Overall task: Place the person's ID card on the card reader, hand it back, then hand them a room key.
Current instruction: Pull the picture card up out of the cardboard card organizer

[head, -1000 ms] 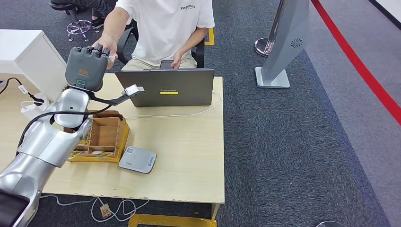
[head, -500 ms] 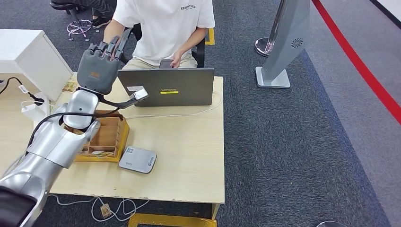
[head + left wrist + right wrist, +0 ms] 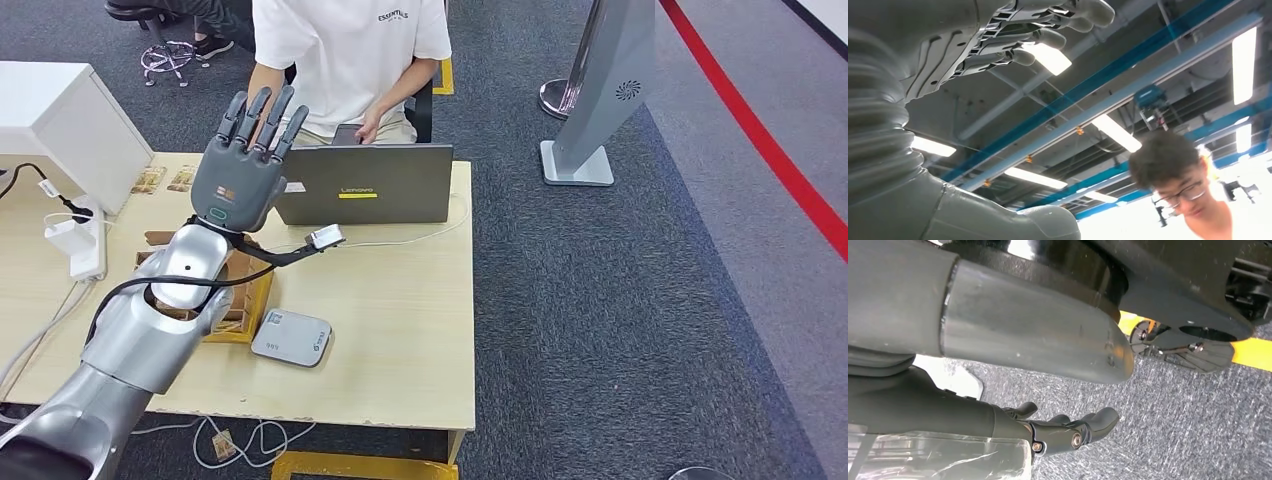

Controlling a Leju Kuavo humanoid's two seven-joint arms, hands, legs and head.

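My left hand [image 3: 245, 168] is raised above the table's far left part, fingers straight and spread, holding nothing. The left wrist view shows its fingers [image 3: 1013, 35] bare, with the person beyond them. The person [image 3: 350, 50], in a white T-shirt, sits behind the laptop [image 3: 365, 185]. A grey card reader [image 3: 291, 338] lies flat near the front edge, nothing on it. Two small yellowish cards [image 3: 165, 180] lie at the far left of the table. My right hand [image 3: 1068, 432] hangs over the carpet with loose, empty fingers.
A wooden compartment box [image 3: 256, 298] sits beside the reader, mostly behind my left arm. A white power strip [image 3: 75, 235] and cables lie at the left, next to a white cabinet [image 3: 60, 110]. A grey stand [image 3: 600, 90] rises right of the table.
My left hand moved right and back from the person's hand, and its curled fingers straightened and spread. The person's hand drew away from it.
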